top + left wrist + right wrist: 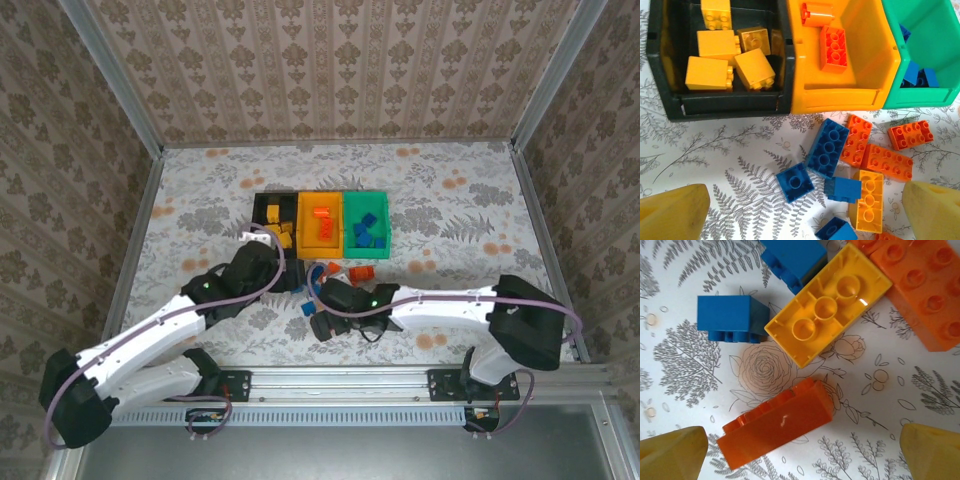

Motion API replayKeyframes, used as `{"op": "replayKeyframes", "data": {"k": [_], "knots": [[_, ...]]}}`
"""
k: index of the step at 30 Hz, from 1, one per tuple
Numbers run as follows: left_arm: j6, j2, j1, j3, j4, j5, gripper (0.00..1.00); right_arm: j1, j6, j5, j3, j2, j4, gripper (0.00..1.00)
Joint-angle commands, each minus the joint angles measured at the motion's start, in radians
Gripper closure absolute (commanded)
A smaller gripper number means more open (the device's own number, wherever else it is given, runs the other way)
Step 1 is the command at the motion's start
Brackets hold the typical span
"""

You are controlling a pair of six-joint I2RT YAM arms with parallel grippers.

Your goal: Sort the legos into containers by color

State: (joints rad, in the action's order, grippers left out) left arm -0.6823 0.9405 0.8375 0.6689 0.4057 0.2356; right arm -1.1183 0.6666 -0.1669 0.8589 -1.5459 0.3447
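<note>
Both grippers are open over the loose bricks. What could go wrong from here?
The upturned yellow brick sits hard against an orange brick, so a grasp may drag both. The left gripper and right gripper hover over the same pile and could collide.

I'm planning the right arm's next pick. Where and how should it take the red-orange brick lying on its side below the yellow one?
Come straight down, right gripper across the red-orange brick at mid-length: one side on its studded long edge, the other on the opposite edge. It lies alone with both long sides free, though the wrist likely needs turning first.
</note>
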Motion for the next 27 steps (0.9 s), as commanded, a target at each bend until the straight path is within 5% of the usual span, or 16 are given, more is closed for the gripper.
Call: {"op": "replayKeyframes", "data": {"k": [1, 7, 17, 27], "knots": [[-0.054, -0.061, 0.008, -0.037, 0.029, 0.040, 0.00, -0.018, 0.044, -0.083, 0.056, -0.053, 0.036, 0.00], [-0.059, -0.082, 0.007, -0.059, 0.035, 0.048, 0.00, -0.021, 0.089, -0.126, 0.076, -0.136, 0.098, 0.07], [-0.058, -0.068, 0.006, -0.070, 0.018, 0.038, 0.00, 0.008, 0.116, -0.120, -0.066, -0.020, 0.063, 0.46], [-0.070, -0.057, 0.007, -0.093, 0.003, 0.022, 0.00, 0.048, 0.024, -0.106, -0.111, 0.111, 0.005, 0.68]]}}
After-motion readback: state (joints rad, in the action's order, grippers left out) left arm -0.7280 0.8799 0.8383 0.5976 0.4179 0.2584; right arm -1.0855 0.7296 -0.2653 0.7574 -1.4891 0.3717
